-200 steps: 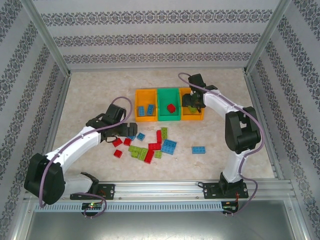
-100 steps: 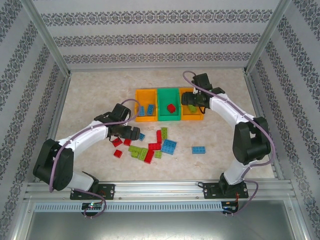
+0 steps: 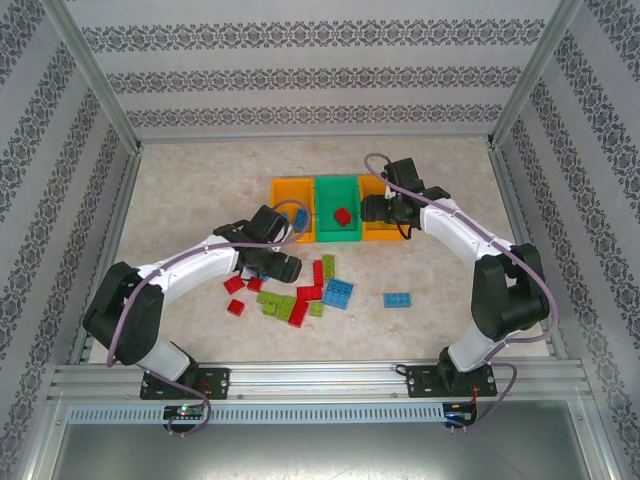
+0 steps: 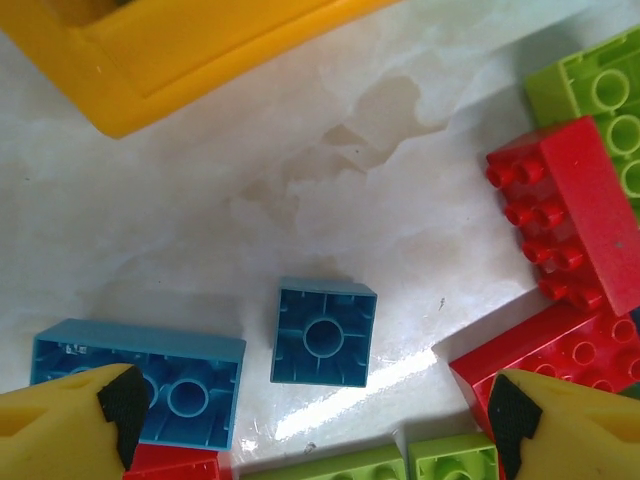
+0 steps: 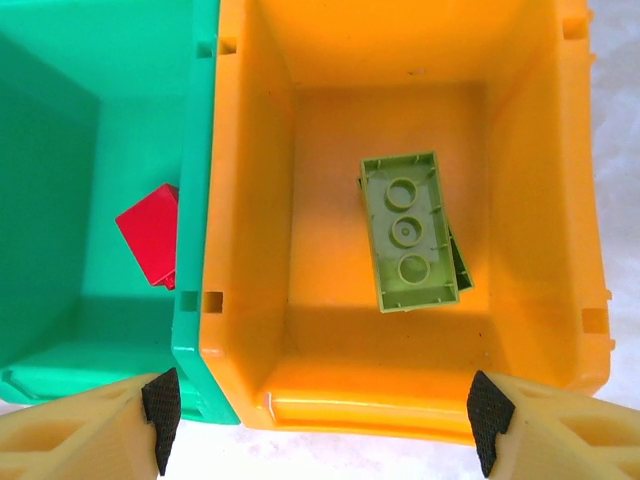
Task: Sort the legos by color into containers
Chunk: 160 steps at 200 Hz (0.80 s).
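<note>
My left claw (image 4: 318,412) hangs with its jaws apart over the loose legos (image 3: 338,292) on the table (image 3: 200,190); a small blue brick (image 4: 324,332) lies upside down under the gap, untouched, with a long blue brick (image 4: 150,380) just beside the left tip. My right claw (image 5: 325,410) is spread wide and empty above the right orange bin (image 5: 250,200), where a green brick (image 5: 408,232) lies. A red brick (image 5: 150,248) sits in the green bin (image 5: 60,150) next door, and the left orange bin (image 3: 283,188) has blue in it.
</note>
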Each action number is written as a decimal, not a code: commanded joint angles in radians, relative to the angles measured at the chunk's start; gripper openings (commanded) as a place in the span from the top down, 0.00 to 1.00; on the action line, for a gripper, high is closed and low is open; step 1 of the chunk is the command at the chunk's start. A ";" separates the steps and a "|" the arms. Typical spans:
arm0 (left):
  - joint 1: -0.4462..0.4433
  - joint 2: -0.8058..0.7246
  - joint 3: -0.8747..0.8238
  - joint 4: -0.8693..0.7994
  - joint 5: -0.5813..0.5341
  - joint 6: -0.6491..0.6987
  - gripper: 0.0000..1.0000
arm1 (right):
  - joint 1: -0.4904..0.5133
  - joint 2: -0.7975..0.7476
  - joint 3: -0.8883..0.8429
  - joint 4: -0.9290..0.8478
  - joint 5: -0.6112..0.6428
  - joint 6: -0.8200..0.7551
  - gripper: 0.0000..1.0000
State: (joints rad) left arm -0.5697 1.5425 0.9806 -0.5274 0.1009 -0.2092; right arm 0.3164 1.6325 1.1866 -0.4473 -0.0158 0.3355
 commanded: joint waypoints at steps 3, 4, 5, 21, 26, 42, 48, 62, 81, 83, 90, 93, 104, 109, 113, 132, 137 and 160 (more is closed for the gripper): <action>-0.013 0.019 0.015 -0.005 -0.013 0.019 0.14 | -0.003 -0.033 -0.018 0.020 0.001 0.013 0.21; -0.013 0.021 0.016 -0.005 -0.012 0.020 0.14 | -0.003 -0.034 -0.018 0.020 0.001 0.013 0.21; -0.014 0.022 0.015 -0.005 -0.012 0.020 0.15 | -0.003 -0.034 -0.018 0.021 0.002 0.013 0.21; -0.030 0.037 0.026 -0.006 -0.027 0.029 0.16 | -0.005 -0.038 -0.023 0.023 0.002 0.014 0.21; -0.036 0.043 0.030 -0.008 -0.034 0.033 0.17 | -0.005 -0.039 -0.024 0.023 0.001 0.014 0.21; -0.057 0.066 0.045 -0.012 -0.052 0.048 0.21 | -0.008 -0.041 -0.030 0.025 0.000 0.017 0.21; -0.063 0.077 0.050 -0.014 -0.062 0.051 0.22 | -0.010 -0.043 -0.032 0.026 0.000 0.018 0.21; -0.070 0.100 0.061 -0.020 -0.080 0.058 0.25 | -0.012 -0.047 -0.036 0.025 -0.002 0.018 0.21; -0.076 0.118 0.066 -0.019 -0.094 0.064 0.27 | -0.015 -0.056 -0.042 0.025 -0.002 0.019 0.21; -0.076 0.120 0.067 -0.019 -0.096 0.064 0.27 | -0.016 -0.057 -0.043 0.025 -0.003 0.018 0.20; -0.077 0.125 0.069 -0.019 -0.100 0.066 0.28 | -0.019 -0.061 -0.046 0.025 0.000 0.017 0.21; -0.076 0.127 0.069 -0.016 -0.101 0.067 0.28 | -0.020 -0.062 -0.047 0.025 0.000 0.017 0.21; -0.078 0.136 0.072 -0.019 -0.108 0.071 0.29 | -0.023 -0.068 -0.051 0.025 -0.001 0.018 0.20; -0.077 0.141 0.073 -0.019 -0.108 0.073 0.29 | -0.025 -0.069 -0.051 0.025 -0.003 0.018 0.20; -0.077 0.144 0.076 -0.020 -0.112 0.074 0.30 | -0.025 -0.071 -0.054 0.024 -0.003 0.019 0.20; -0.077 0.159 0.082 -0.019 -0.116 0.078 0.32 | -0.030 -0.078 -0.056 0.025 -0.005 0.018 0.20; -0.078 0.163 0.084 -0.017 -0.116 0.079 0.33 | -0.031 -0.079 -0.059 0.024 -0.006 0.019 0.20; -0.078 0.182 0.094 -0.014 -0.109 0.083 0.36 | -0.032 -0.081 -0.062 0.023 -0.006 0.019 0.20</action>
State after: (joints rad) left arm -0.6350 1.7016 1.0443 -0.5278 0.0093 -0.1528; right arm 0.2909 1.5810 1.1408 -0.4282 -0.0166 0.3420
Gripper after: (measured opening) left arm 0.640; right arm 0.800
